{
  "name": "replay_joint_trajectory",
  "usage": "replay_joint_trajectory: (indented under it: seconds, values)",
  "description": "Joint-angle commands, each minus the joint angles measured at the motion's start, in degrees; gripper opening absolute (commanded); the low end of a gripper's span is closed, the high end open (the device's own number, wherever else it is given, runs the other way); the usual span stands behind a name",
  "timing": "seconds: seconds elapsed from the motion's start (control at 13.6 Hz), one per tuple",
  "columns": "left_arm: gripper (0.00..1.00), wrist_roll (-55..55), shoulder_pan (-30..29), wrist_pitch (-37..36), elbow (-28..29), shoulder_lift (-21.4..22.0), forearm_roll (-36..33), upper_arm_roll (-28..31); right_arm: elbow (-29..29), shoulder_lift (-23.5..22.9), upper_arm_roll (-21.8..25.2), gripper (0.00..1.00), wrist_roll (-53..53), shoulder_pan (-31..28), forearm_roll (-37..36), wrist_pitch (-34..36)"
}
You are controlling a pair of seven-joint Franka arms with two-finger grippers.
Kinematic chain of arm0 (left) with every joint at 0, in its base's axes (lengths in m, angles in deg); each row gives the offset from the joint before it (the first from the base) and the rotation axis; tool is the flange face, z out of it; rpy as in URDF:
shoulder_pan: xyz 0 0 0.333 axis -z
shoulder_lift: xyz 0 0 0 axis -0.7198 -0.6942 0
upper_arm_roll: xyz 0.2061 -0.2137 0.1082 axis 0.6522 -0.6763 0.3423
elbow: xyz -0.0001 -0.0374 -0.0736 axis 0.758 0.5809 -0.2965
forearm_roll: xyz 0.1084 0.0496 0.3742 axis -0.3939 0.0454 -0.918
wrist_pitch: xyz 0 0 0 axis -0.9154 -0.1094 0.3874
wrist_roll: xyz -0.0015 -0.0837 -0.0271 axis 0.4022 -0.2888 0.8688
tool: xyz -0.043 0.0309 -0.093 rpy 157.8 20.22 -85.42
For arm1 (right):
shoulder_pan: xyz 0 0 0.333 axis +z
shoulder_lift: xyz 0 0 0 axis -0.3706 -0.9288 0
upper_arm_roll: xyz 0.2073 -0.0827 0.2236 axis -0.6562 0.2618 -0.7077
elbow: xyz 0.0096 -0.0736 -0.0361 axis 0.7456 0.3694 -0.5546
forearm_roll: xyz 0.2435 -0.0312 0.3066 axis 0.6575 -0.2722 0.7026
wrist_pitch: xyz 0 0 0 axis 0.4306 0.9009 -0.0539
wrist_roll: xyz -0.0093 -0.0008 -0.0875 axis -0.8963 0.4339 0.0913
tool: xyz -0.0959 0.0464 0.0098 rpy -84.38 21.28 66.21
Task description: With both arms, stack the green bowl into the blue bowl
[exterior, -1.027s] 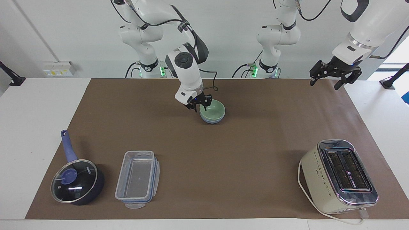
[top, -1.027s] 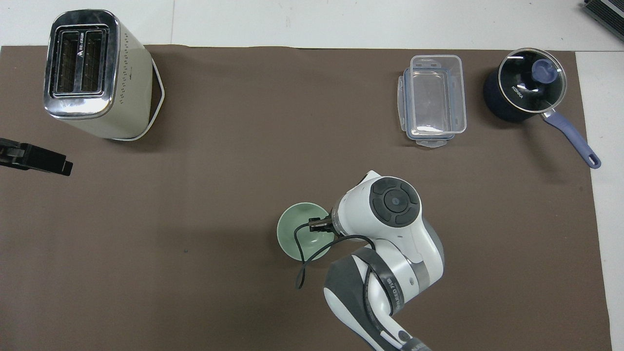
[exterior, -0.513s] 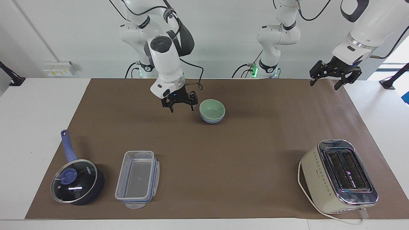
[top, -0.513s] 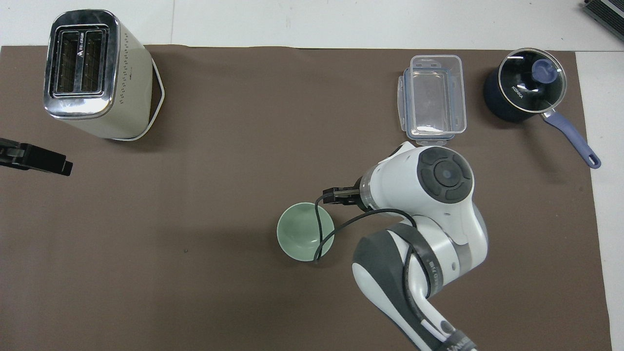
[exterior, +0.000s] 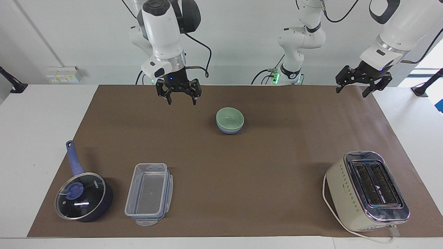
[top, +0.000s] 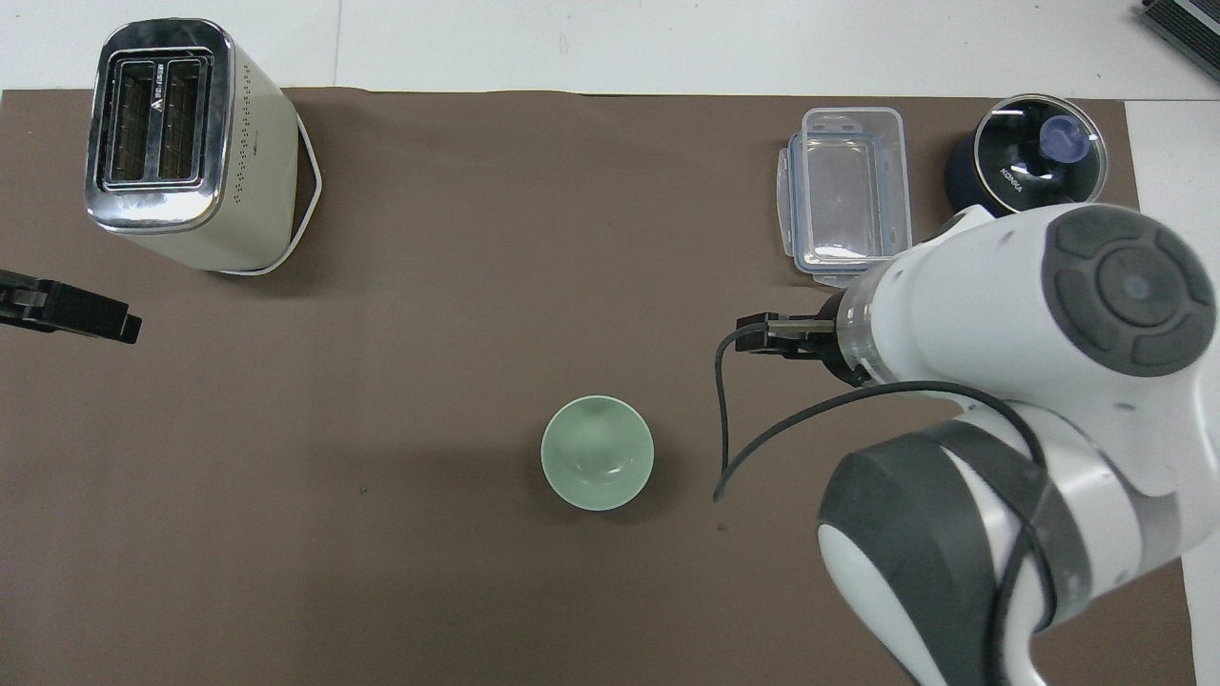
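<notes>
A pale green bowl (exterior: 229, 117) sits nested inside a light blue bowl (exterior: 229, 130) near the middle of a brown mat (exterior: 263, 166), so the stack looks done. The right gripper (exterior: 179, 99) hangs empty with its claw spread, up in the air over bare mat toward the right arm's end. The left gripper (exterior: 353, 90) waits, also spread and empty, raised above the mat's edge at the left arm's end. Retreating well likely means lifting clear without brushing the bowls. A toaster (exterior: 368, 191), a clear lidded food container (exterior: 149, 193) and a lidded saucepan (exterior: 84, 195) stand well apart, farther from the robots.
</notes>
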Motion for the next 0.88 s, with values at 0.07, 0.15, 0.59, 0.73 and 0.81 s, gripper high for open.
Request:
replay_joint_trajectory:
  seconds: [0.07, 0.15, 0.59, 0.73, 0.81]
  values:
    - [1.00, -0.2, -0.3, -0.1, 0.5, 0.8, -0.8, -0.4, -8.5, -0.6, 4.6, 1.00, 0.1, -0.8, -0.4, 8.8]
    - [1.00, -0.2, -0.3, -0.1, 0.5, 0.8, -0.8, -0.4, -9.1, -0.5, 6.1, 1.00, 0.1, -0.8, -0.5, 9.9]
    - [1.00, -0.2, 0.0, -0.1, 0.5, 0.8, -0.8, -0.4, -10.0, 3.6, 16.1, 1.00, -2.2, -0.8, -0.3, 12.5]
    - [1.00, -0.2, 0.0, -0.1, 0.5, 0.8, -0.7, -0.4, -10.0, 4.4, 19.9, 1.00, -5.7, -0.8, -0.4, 14.1]
    - [1.00, -0.2, 0.0, -0.1, 0.5, 0.8, -0.7, -0.4, -10.0, 4.6, 22.2, 1.00, -8.4, -0.8, -0.5, 14.9]
